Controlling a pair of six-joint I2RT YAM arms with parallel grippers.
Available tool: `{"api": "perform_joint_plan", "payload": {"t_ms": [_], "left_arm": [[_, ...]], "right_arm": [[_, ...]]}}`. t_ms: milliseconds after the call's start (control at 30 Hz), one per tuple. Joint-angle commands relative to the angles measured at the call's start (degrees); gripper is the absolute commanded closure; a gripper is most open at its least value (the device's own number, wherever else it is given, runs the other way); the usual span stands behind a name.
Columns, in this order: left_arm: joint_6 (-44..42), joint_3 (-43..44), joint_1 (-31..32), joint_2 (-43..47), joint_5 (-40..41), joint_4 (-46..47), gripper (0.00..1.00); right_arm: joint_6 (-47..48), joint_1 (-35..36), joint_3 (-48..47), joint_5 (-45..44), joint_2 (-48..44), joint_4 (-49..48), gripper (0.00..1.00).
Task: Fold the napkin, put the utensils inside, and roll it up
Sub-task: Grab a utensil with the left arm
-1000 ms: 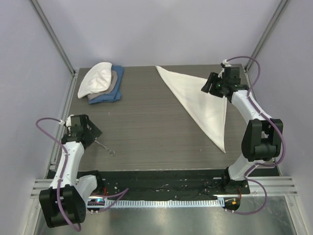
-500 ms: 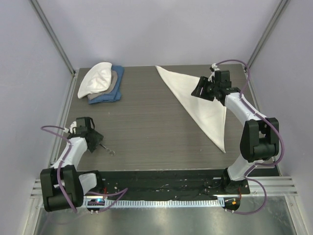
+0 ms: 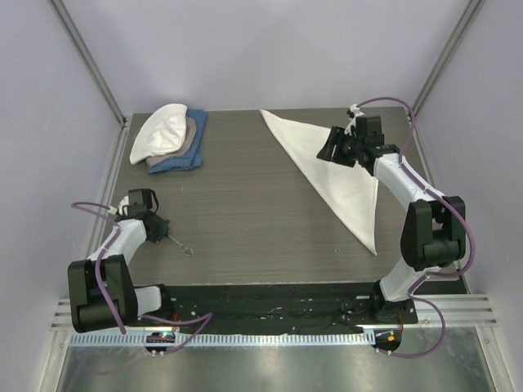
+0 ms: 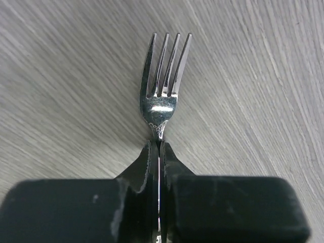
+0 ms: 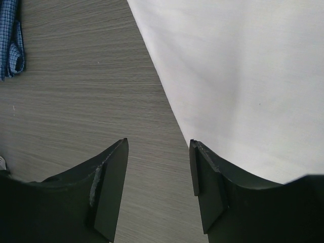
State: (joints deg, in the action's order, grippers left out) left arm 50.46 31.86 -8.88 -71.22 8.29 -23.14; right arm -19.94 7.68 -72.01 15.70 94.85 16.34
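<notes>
I see the napkin (image 3: 339, 171) lying flat on the far right part of the table (image 3: 245, 204), folded into a long triangle. One corner sits at the far edge near the middle, and the narrow tip points to the near right. The fork (image 4: 163, 86) is well apart from it, on the near left side of the table.

My left gripper (image 4: 159, 152) has its jaws pinched tight on the fork's neck, just behind the head. On the left wrist camera the four tines stick out past the fingertips over the wood grain. From above, the slim handle with its ring end runs out to the right of the gripper and slightly nearer. I cannot tell whether the fork is resting on the wood or raised a little off it.

My right gripper (image 5: 158, 172) is over the far part of the napkin, at its left folded edge. Its jaws stand partly apart with nothing between them. On the right wrist camera one finger is over bare table and the other over cloth, with the edge running between them. The fingers do not touch the cloth.

A stack of white, tan and blue cloths (image 3: 172, 139) sits in the far left corner.
</notes>
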Motion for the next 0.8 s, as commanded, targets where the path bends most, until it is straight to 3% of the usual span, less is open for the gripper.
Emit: {"api": "perform_joint_plan", "payload": {"t_ms": [0, 133, 467, 600, 767], "left_arm": [[-1.68, 1.97, -0.26, -1.99, -2.84, 0.02, 1.0], [1.48, 2.95, 0.35, -0.85, -9.59, 1.16, 1.0], [6.93, 6.81, 8.27, -1.38, -11.37, 2.83, 1.0], [7.02, 7.43, 11.61, -3.13, -11.72, 3.53, 1.0], [6.85, 7.43, 11.87, -4.8, -13.3, 4.33, 1.0]], "right_arm": [[2.45, 1.98, -3.84, -0.67, -2.3, 0.18, 0.41], [7.88, 6.89, -4.37, -2.6, -3.53, 1.5, 0.42], [15.19, 36.77, 6.62, -20.43, -8.19, -11.76, 0.4], [18.09, 48.71, 0.57, -28.34, 1.09, -10.11, 0.39], [19.59, 55.94, -9.37, -36.0, 11.14, -5.62, 0.38]]}}
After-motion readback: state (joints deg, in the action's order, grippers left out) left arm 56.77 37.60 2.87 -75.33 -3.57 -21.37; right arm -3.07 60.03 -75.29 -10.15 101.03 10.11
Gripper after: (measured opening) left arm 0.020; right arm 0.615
